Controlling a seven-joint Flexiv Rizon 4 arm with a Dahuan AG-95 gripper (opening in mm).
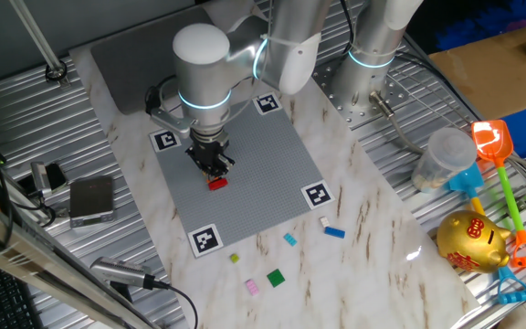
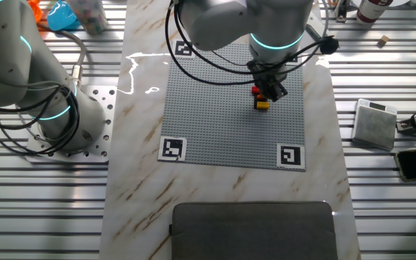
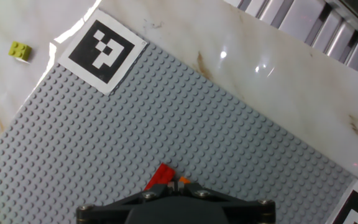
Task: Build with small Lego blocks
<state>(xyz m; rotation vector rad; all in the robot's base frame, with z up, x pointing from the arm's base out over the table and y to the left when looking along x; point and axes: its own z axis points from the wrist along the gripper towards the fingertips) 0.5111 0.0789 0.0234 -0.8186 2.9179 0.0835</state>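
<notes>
- Placement looks like the step in hand: the end effector hangs low over the grey studded plate, with a red brick just below its tips on the plate's 9 o'clock half in one fixed view.
- In the other fixed view, the red brick sits beside a yellow one on the plate; an orange sliver shows beside the red in the hand view.
- The fingers are closed, but whether they hold the red brick I cannot tell: the housing hides the tips in the hand view, and both fixed views are too small.
- To do this well, I would keep the press straight down, studs square to the plate beneath; a tilted push would likely seat one edge only.
- Release should come only once the brick is flush, and the lift should be vertical, so the fingers do not drag it off.
- Spare bricks wait on the marble counter off the plate's 5 o'clock corner: blue, light blue, green, pink and yellow-green.
</notes>
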